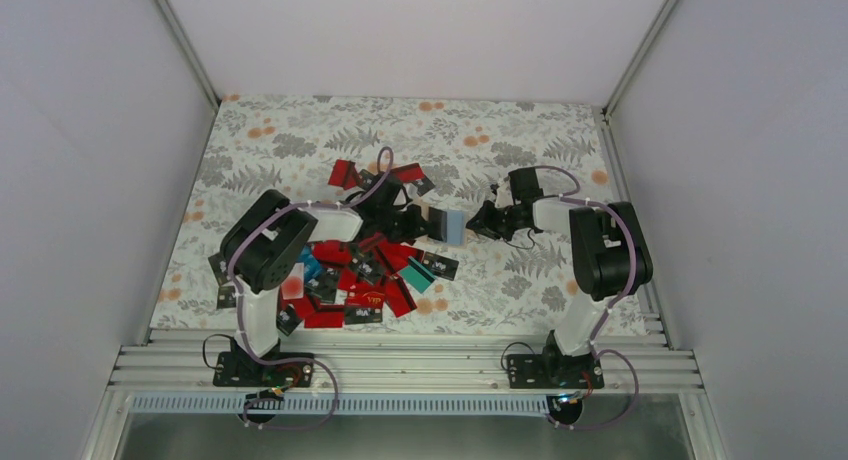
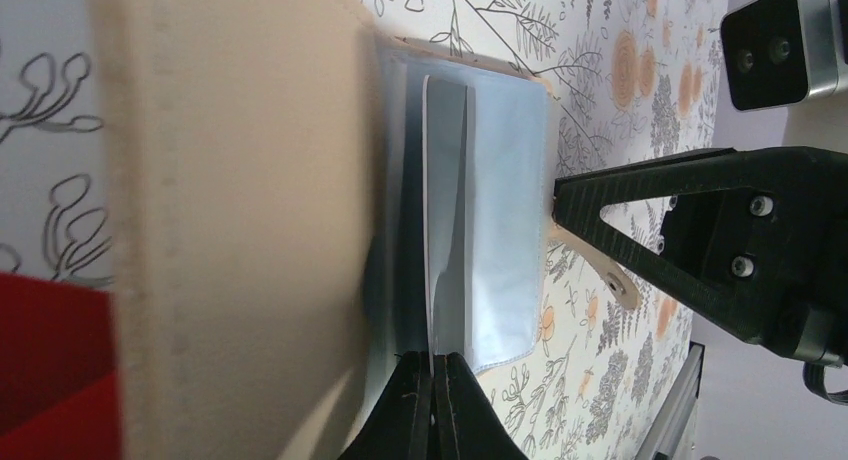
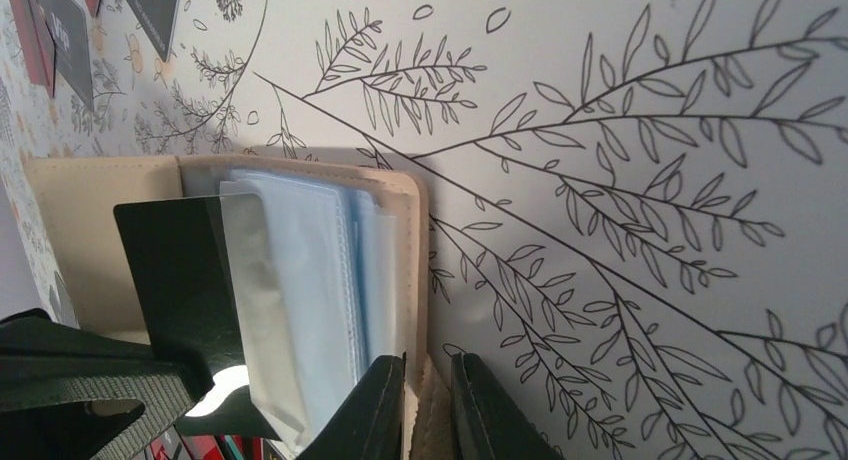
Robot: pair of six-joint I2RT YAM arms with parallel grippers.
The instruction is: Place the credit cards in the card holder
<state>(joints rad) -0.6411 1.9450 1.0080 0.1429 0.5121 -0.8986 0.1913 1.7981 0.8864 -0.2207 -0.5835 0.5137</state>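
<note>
**Card partway into a sleeve, holder pinned by its rim**

Top view: shows the card holder (image 1: 450, 226) open over the flowered table (image 1: 300, 140); cannot tell whether it rests there or hangs just clear. Places the heap of loose credit cards (image 1: 350, 280) to the holder's left, spreading toward the arm bases. Sets the left gripper (image 1: 425, 223) at the holder's left edge and the right gripper (image 1: 482, 222) at its right edge, only the right one gripping it.

Left wrist view: shows the left fingers pressed together on a single card (image 2: 445, 210), seen nearly edge-on. Has it standing over the pale blue sleeves (image 2: 505, 220), beside the holder's tan cover (image 2: 230, 230).

Right wrist view: shows the right fingers clamped across the tan cover's rim. Shows the card as black, its leading part behind a clear sleeve and the rest outside the holder.

Risks, as a judgement:
- Could snag a card corner on the sleeve mouth and crumple the soft plastic if pushed at a tilt.
- Could slide between two sleeves instead of into one.
- Could drag the holder out of that narrow bite on its rim if pushed hard.
- Could twist the card in so small a pinch.
</note>
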